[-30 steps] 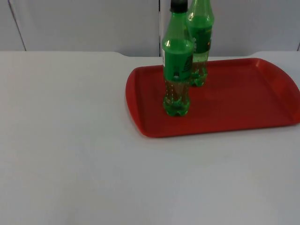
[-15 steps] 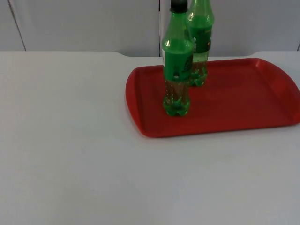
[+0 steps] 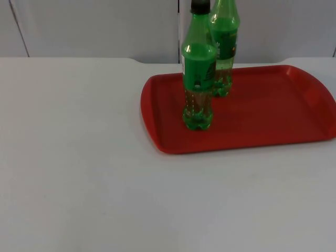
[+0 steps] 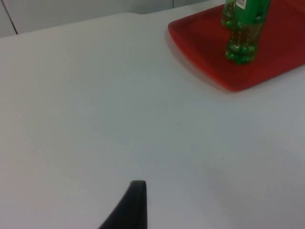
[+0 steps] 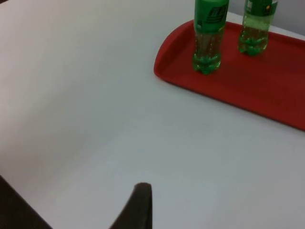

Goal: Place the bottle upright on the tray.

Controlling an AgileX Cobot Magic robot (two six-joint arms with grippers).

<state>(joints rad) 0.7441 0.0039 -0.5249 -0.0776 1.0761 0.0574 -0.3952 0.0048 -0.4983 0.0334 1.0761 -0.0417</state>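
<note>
two green bottles are standing upright on the red tray [image 3: 252, 118], the nearer bottle [image 3: 198, 73] just ahead of the farther bottle [image 3: 224, 47]. both are sitting well apart from the left gripper [image 4: 128, 210] and the right gripper [image 5: 138, 205], both hanging over bare white table [image 3: 79, 157]; whether either is open, i cannot tell.

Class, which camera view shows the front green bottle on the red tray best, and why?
The top view: the front bottle shows whole, from black cap to base, upright on the tray. Both wrist views cut off its upper part, showing just the label and base.
</note>
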